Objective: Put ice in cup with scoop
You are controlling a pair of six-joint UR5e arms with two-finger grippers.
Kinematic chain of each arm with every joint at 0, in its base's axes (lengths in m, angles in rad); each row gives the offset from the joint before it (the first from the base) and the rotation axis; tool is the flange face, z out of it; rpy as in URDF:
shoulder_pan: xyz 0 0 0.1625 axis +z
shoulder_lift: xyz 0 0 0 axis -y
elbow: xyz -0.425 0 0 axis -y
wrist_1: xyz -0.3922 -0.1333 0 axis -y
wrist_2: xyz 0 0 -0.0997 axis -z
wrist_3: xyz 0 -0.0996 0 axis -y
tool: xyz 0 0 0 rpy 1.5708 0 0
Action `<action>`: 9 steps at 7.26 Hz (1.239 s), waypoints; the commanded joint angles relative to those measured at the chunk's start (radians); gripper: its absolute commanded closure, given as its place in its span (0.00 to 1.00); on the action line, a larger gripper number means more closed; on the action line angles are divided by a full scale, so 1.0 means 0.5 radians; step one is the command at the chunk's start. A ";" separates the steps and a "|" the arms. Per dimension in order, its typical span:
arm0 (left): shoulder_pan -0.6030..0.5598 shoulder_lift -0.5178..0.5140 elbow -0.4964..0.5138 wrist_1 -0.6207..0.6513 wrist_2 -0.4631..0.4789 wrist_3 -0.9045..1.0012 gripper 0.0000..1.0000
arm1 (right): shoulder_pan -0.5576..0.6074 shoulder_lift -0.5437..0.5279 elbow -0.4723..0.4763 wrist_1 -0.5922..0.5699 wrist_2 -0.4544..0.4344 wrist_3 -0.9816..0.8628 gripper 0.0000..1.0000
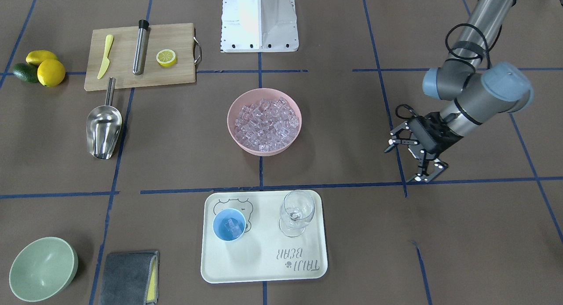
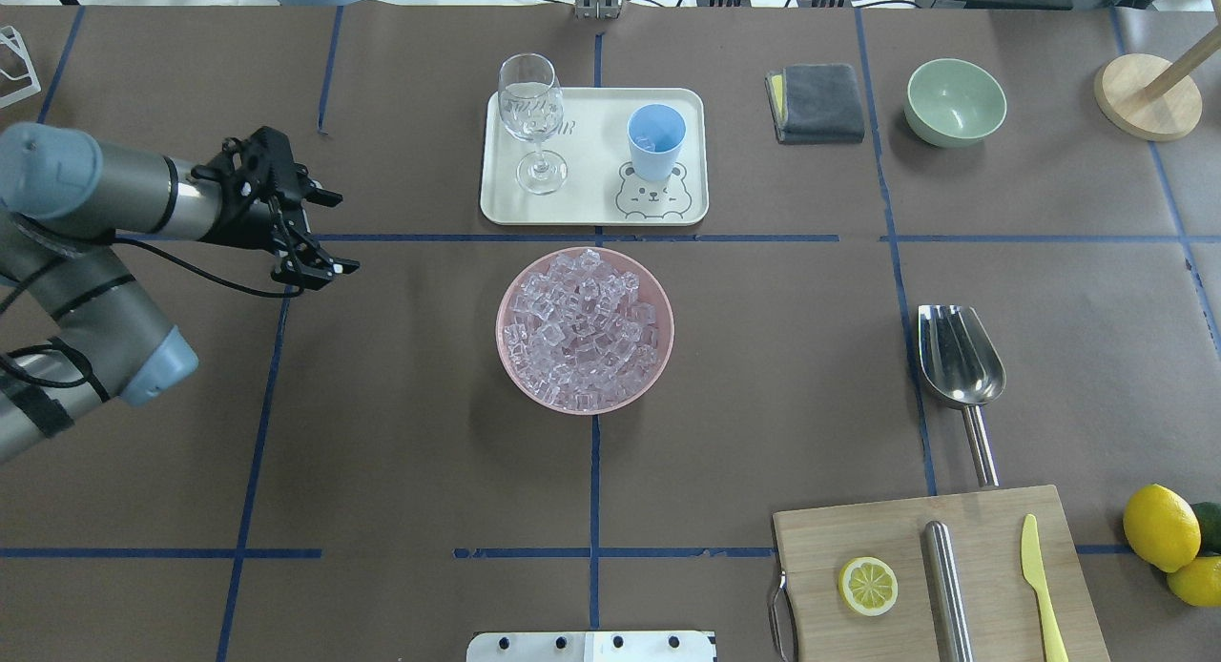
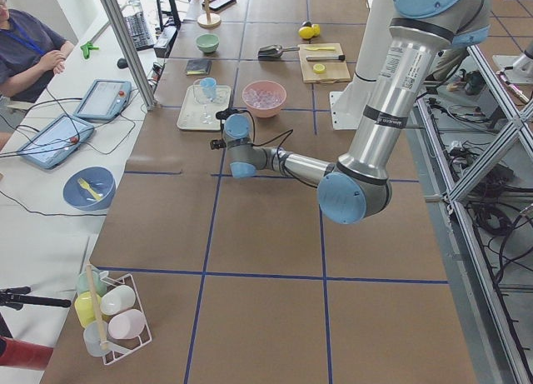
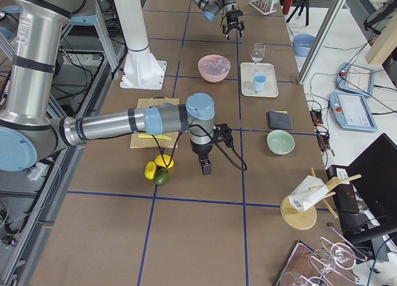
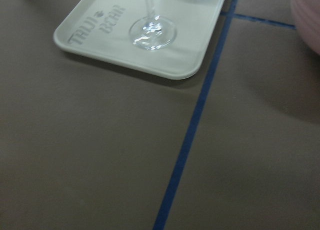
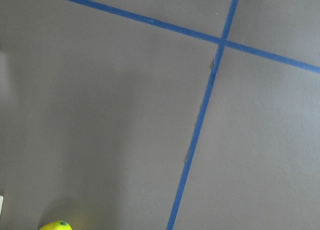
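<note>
Left gripper [image 2: 339,233] is hovering empty, jaws spread, with the ice [image 2: 584,328] heaped in the pink bowl [image 2: 501,330] to its right, cup [image 2: 656,139] standing on the tray [image 2: 591,166] ahead-right holding a few cubes, scoop [image 2: 959,357] lying well beyond the bowl; the right gripper [image 4: 205,169] is open.
</note>
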 commanded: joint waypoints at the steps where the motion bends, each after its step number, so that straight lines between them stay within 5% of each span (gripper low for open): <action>1: -0.446 0.067 -0.063 0.634 -0.231 0.004 0.00 | 0.079 -0.056 -0.026 -0.038 0.023 -0.004 0.00; 5: -0.981 0.235 -0.091 1.141 -0.238 0.007 0.00 | 0.079 -0.059 -0.035 -0.035 0.035 -0.001 0.00; 8: -1.129 0.465 -0.152 1.250 -0.235 0.278 0.00 | 0.082 -0.068 -0.078 -0.029 0.094 -0.007 0.00; 9: -1.166 0.457 -0.234 1.584 -0.226 0.283 0.00 | 0.079 -0.077 -0.075 -0.025 0.094 -0.007 0.00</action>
